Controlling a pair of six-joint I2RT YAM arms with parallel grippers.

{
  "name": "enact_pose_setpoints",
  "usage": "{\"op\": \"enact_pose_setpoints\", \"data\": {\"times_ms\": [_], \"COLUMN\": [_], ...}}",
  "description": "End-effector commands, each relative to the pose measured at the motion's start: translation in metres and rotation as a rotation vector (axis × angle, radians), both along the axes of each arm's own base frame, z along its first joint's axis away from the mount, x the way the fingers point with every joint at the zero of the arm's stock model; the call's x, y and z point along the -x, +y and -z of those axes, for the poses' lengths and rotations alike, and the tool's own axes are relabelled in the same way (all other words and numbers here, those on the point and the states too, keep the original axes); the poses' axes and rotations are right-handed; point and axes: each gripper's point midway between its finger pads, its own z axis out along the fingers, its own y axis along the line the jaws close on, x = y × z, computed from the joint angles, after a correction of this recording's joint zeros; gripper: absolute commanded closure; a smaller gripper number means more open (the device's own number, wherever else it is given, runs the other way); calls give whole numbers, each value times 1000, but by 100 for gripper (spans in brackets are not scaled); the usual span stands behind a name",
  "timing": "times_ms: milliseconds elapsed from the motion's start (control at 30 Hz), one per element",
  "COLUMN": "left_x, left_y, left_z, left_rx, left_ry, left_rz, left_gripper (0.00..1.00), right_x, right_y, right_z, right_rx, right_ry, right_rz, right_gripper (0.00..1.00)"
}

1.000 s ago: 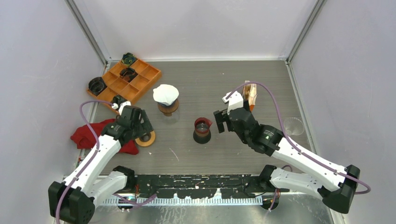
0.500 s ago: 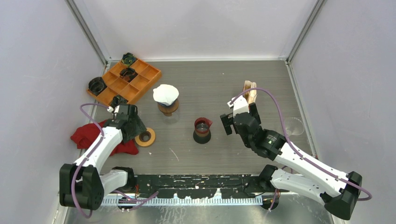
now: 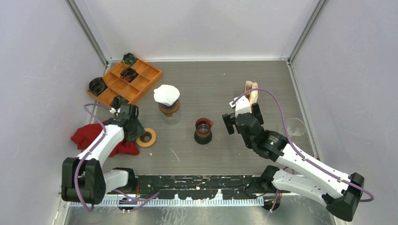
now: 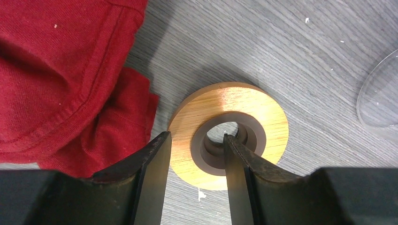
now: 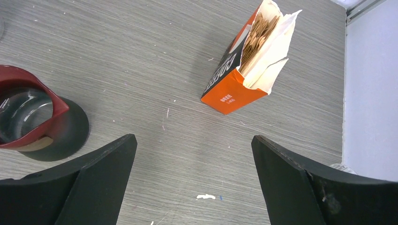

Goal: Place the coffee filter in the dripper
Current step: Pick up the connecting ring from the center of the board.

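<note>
The white coffee filter [image 3: 166, 94] sits on the brown dripper [image 3: 169, 109], at the middle-left of the desk [image 3: 211, 79]. The left gripper [image 4: 197, 140] has one finger outside the wooden ring [image 4: 256, 110] and one in its hole; whether it really grips, I cannot tell. The right gripper [image 5: 193, 139] is wide open, holding nothing.

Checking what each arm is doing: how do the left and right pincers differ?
The left pincer is narrower, straddling one side of the wooden ring; the right pincer gapes wide around nothing. Left is beside the red cloth, right between filter box and red cup. Left points mostly down, right more sideways.
</note>
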Motion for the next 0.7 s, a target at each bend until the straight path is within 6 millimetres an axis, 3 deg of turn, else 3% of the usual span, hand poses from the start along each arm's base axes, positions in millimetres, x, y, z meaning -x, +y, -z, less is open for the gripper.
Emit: {"op": "enact_pose_setpoints", "data": {"times_ms": [0, 333, 667], "left_x": [2, 11, 7], "left_y": [-3, 0, 8], "left_z": [1, 7, -10], "left_rx": [22, 11, -36], "left_ry": [-1, 45, 10], "left_rz": [2, 4, 5], "left_gripper": [53, 51, 45], "right_x": [-6, -5, -4], "right_y": [-1, -4, -4], "right_z": [-20, -21, -23], "right_rx": [-50, -58, -65], "right_ry": [-67, -72, -76], "right_rz": [31, 34, 34], "right_gripper": [0, 0, 0]}}
